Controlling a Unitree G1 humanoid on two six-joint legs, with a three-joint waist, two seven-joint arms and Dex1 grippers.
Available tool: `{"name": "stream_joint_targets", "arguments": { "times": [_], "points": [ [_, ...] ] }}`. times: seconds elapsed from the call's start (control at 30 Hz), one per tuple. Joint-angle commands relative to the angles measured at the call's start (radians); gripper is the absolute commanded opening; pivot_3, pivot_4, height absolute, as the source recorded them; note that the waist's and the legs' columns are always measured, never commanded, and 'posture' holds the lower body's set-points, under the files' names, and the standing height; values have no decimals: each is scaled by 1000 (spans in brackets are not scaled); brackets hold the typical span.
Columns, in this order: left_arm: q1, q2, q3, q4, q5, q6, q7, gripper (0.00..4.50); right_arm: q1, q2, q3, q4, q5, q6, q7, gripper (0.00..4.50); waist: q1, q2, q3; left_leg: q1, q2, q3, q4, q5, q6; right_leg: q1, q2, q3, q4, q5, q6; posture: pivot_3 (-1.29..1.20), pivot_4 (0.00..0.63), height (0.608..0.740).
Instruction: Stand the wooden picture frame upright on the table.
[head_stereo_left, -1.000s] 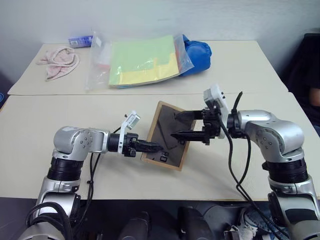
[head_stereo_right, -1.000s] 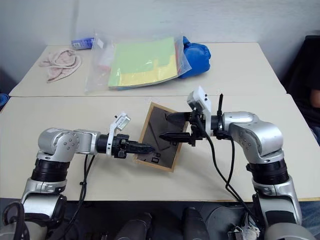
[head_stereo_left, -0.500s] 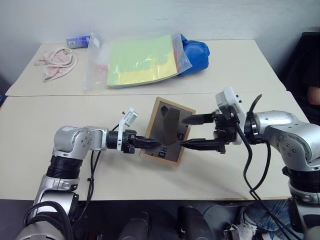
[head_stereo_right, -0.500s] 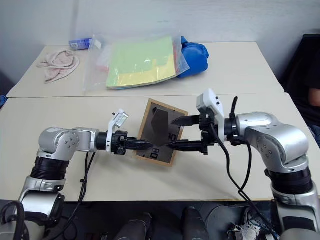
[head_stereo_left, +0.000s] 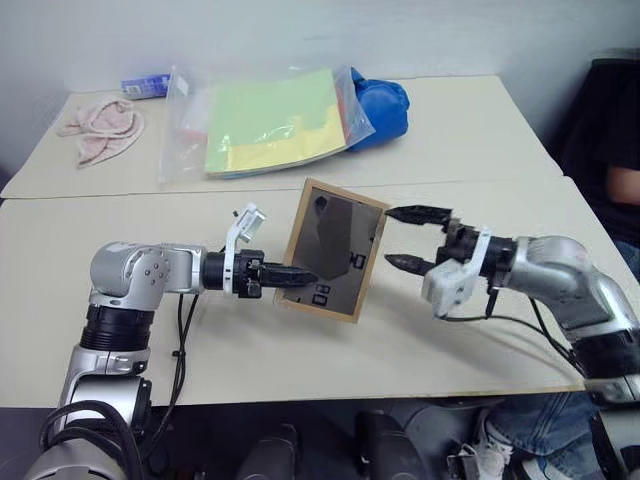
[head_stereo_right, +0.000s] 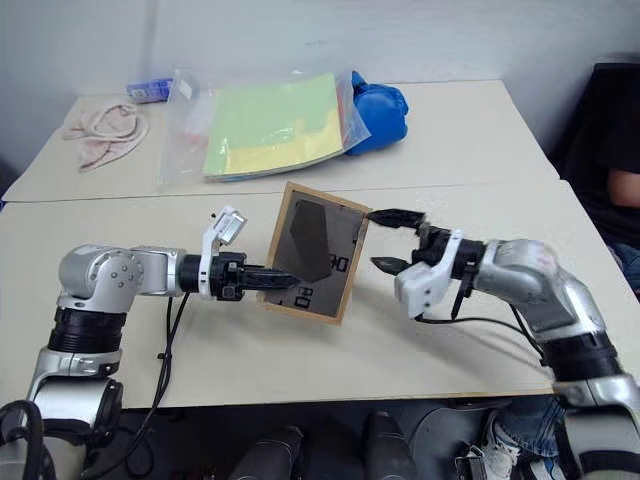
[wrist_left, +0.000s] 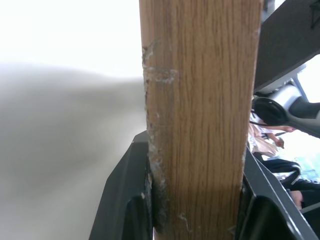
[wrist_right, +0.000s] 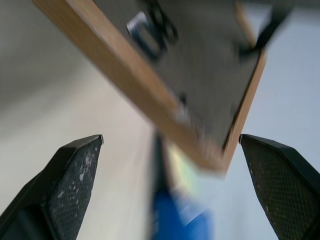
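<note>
At picture centre the wooden picture frame (head_stereo_left: 334, 250) is pinched at one edge by the left gripper (head_stereo_left: 300, 277), tilted (stand leg apparently unfolded), the right gripper (head_stereo_left: 408, 238) spread empty alongside; a topple onto the table (head_stereo_left: 150, 240) is risked if released off-balance.

We cannot see the wooden picture frame (head_stereo_left: 333, 250)'s glazed front. The left claw (head_stereo_left: 297, 275) covers part of its left edge. A person (head_stereo_left: 622, 185) is cropped far right.
</note>
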Motion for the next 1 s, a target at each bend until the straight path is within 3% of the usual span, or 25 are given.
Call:
{"name": "stream_joint_targets", "arguments": {
  "times": [0.03, 0.23, 0.33, 0.43, 0.53, 0.67, 0.73, 0.8, 0.87, 0.93, 1.0],
  "points": [
    [-32, 8, 27, -28, -47, 13, -24, 1277, -86, 52, -12, 94, -166, -62, -280, 4108, -14, 0, 0, 0, -1, 0, 0, 0, 0, -1, 0, 0, 1, 0, 0, 0, 150, 740],
    [-34, 31, 25, -31, -57, 25, -31, 1277, -162, 71, 62, 186, -334, -54, -520, 2199, -23, 0, 0, 0, -2, 0, 0, 0, 0, -4, 1, 3, 3, -1, -1, 0, 150, 740],
    [-29, 47, 32, -29, -61, 31, -30, 1277, -186, 65, 91, 192, -357, -73, -588, 1884, -27, 0, 0, 0, -2, 0, 0, 0, 0, -7, 2, 5, 4, -1, -1, 0, 150, 740],
    [-17, 67, 68, -30, -70, 36, -24, 2258, -206, 56, 119, 205, -363, -75, -620, 1717, -32, 0, 0, 0, -2, 0, 0, 0, 0, -7, 3, 6, 4, -1, -2, 0, 150, 740],
    [8, 115, 117, -54, -78, 24, -22, 3260, -232, 44, 146, 235, -351, -83, -627, 1237, -44, 0, 0, 0, -1, 0, 0, 0, 0, -8, 6, 8, 4, -1, -2, 0, 150, 740],
    [66, 246, 278, -78, -111, 37, -22, 4500, -267, 31, 171, 283, -314, -112, -621, 1237, -59, 0, 0, 1, -1, 0, -2, -1, -1, -11, 10, 15, 5, -1, -2, 0, 150, 740],
    [128, 325, 402, -117, -165, 60, -52, 4500, -286, 35, 189, 333, -256, -143, -591, 1237, -75, 0, 0, 1, 0, -2, -2, -1, -3, -11, 13, 20, 5, -1, -2, 0, 150, 740],
    [254, 379, 533, -236, -211, 30, -96, 4500, -293, 62, 271, 437, 58, -166, -396, 1237, -90, 0, 0, 2, 2, -2, -3, -3, -4, -11, 14, 23, 5, -1, -2, 0, 150, 740],
    [364, 397, 605, -339, -230, -20, -120, 4500, -224, 98, 337, 371, 548, 44, -7, 1237, -105, 0, 0, 4, 5, -2, -3, -4, -4, -8, 13, 25, 2, -1, -3, 0, 150, 740],
    [430, 368, 629, -432, -221, -96, -91, 4500, -132, 133, 295, 152, 1012, 546, 349, 1237, -106, 0, 0, 4, 11, -2, -2, -6, -3, -5, 14, 26, -1, 0, -5, 0, 150, 740],
    [455, 325, 623, -478, -200, -169, -41, 4500, -93, 137, 242, 13, 1272, 915, 520, 1237, -94, 1, 0, 2, 13, -3, 1, -8, -3, -4, 15, 24, -1, 0, -6, 0, 150, 740]
  ]
}}
